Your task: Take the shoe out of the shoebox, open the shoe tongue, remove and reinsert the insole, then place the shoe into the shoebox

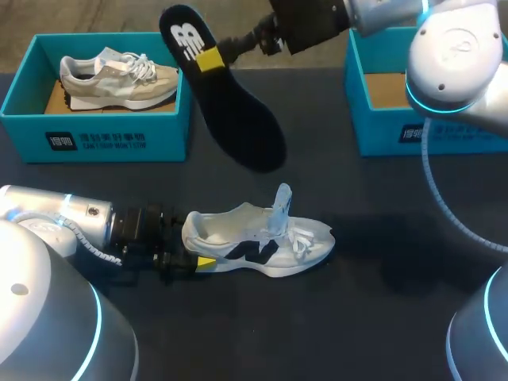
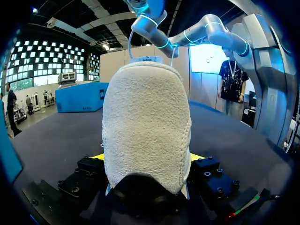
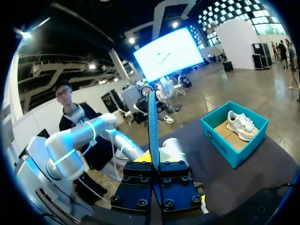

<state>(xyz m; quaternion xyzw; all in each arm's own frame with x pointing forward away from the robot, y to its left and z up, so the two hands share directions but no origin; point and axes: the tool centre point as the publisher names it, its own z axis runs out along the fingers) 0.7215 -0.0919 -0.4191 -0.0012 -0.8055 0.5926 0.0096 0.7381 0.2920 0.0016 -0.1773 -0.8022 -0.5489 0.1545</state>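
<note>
Pinching insole: right gripper (image 1: 210,58) clamps the black insole (image 1: 238,119) near its heel end, holding it in the air toward the table's (image 1: 357,317) 12 o'clock.
Left gripper (image 1: 190,252): fingers squeeze the heel from both sides, at the shoe's 9 o'clock.
White shoe (image 1: 262,242): upright on the table near 6 o'clock, toe toward 3 o'clock, tongue (image 1: 281,202) raised.
Teal shoebox (image 1: 95,139): at 10 o'clock, holding a beige shoe (image 1: 119,78).
Second shoebox (image 1: 381,127): at 2 o'clock.
</note>
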